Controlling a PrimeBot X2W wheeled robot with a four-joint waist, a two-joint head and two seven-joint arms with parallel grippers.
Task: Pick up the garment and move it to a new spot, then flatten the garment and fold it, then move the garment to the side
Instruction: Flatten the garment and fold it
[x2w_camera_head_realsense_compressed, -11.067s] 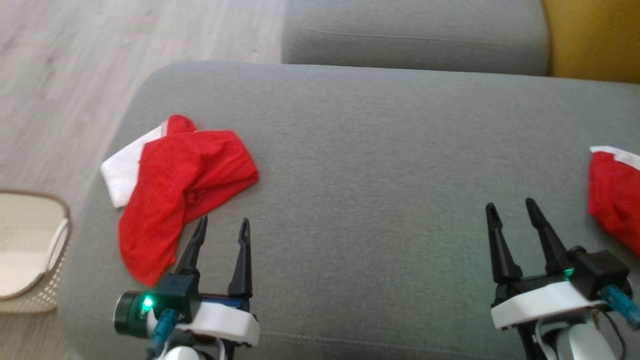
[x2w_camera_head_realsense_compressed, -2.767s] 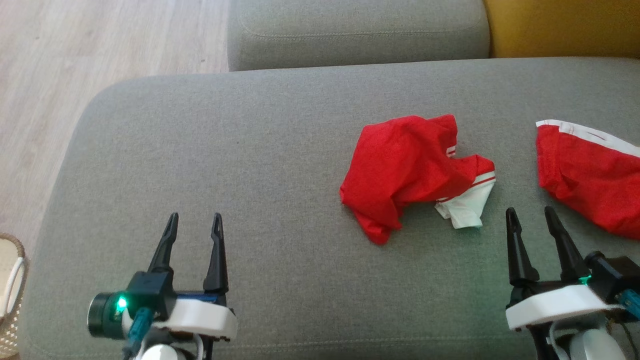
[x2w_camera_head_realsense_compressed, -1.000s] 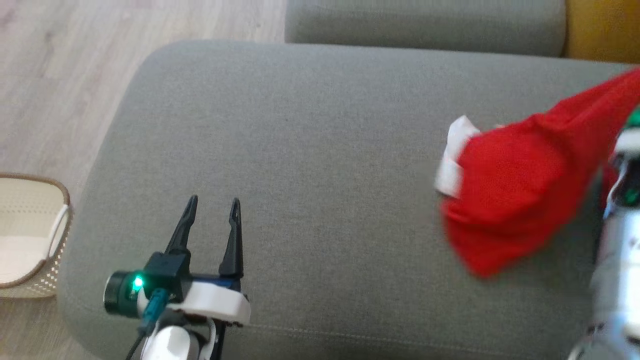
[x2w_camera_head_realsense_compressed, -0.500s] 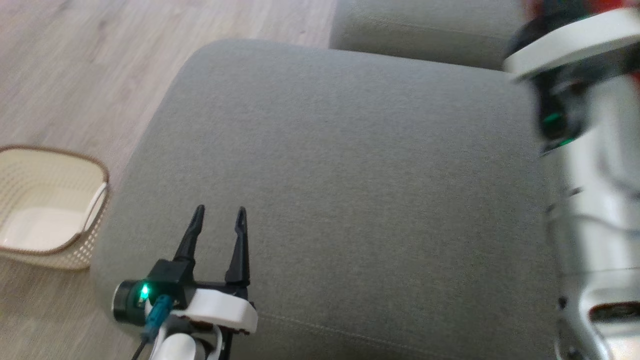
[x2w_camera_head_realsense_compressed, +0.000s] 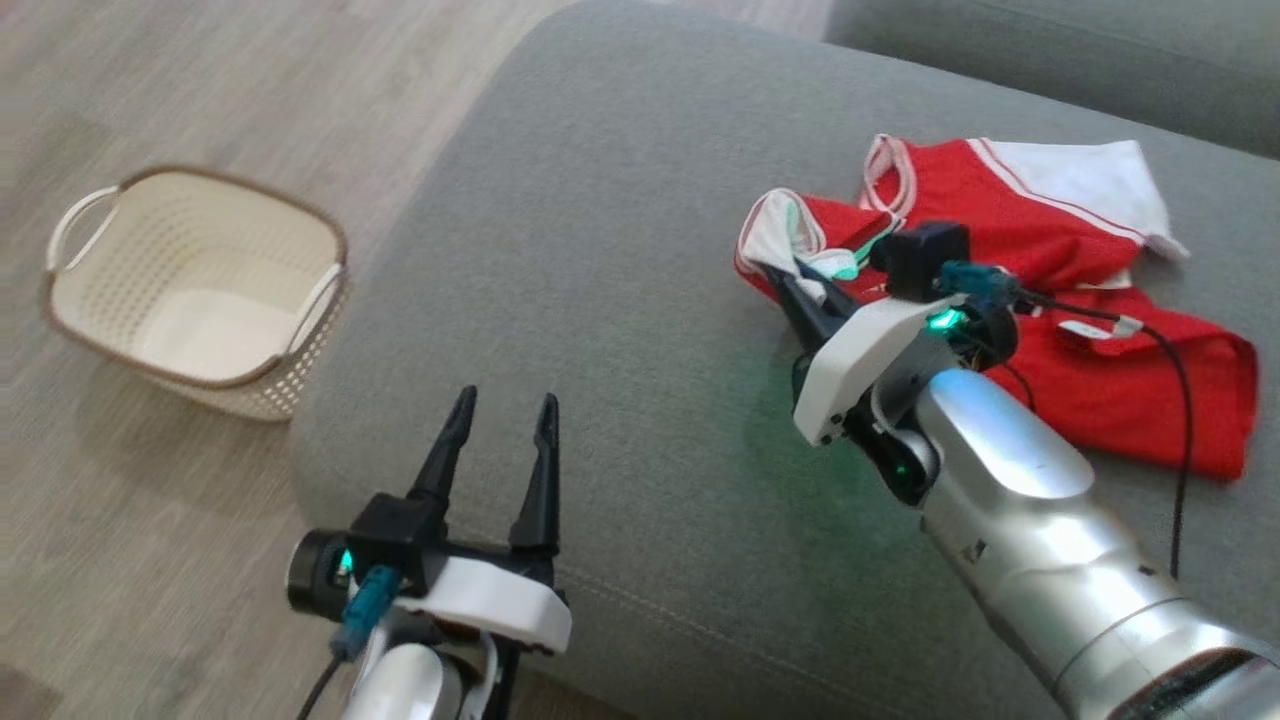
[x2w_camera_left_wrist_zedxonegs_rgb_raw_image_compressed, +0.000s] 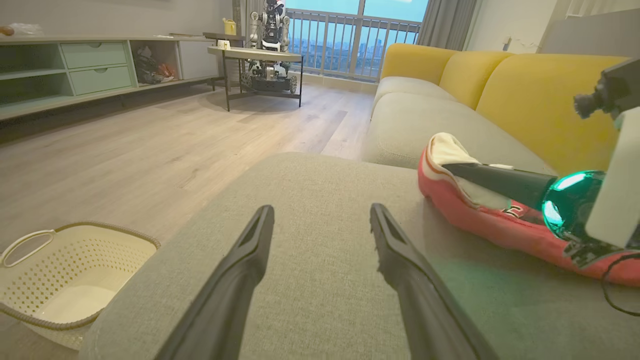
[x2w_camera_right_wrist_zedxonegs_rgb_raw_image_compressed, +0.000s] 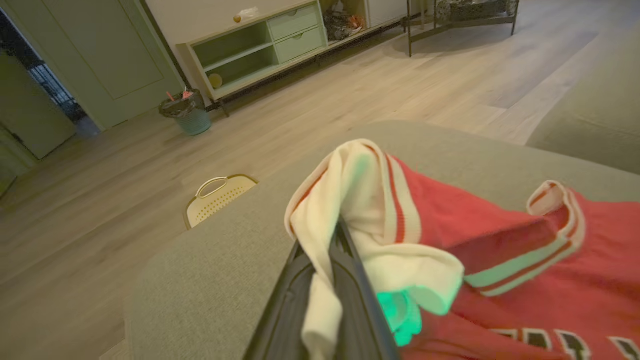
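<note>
Your right claw (x2w_camera_right_wrist_zedxonegs_rgb_raw_image_compressed: 339, 230) is pinched tight on the white trim (x2w_camera_right_wrist_zedxonegs_rgb_raw_image_compressed: 350, 170) of the red garment (x2w_camera_head_realsense_compressed: 1090, 370), which lies crumpled toward the right of the grey cushion (x2w_camera_head_realsense_compressed: 620, 200). Your left claw (x2w_camera_head_realsense_compressed: 507, 400) stands wide, well apart from the garment, over the cushion's near edge.

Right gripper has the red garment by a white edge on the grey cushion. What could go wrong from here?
The right gripper pinches only a white edge of the garment, so the thin hold may slip. The garment lies bunched, the open left gripper apart from it; flattening one-armed could add creases. The wrist cable drapes over the cloth and might snag.
</note>
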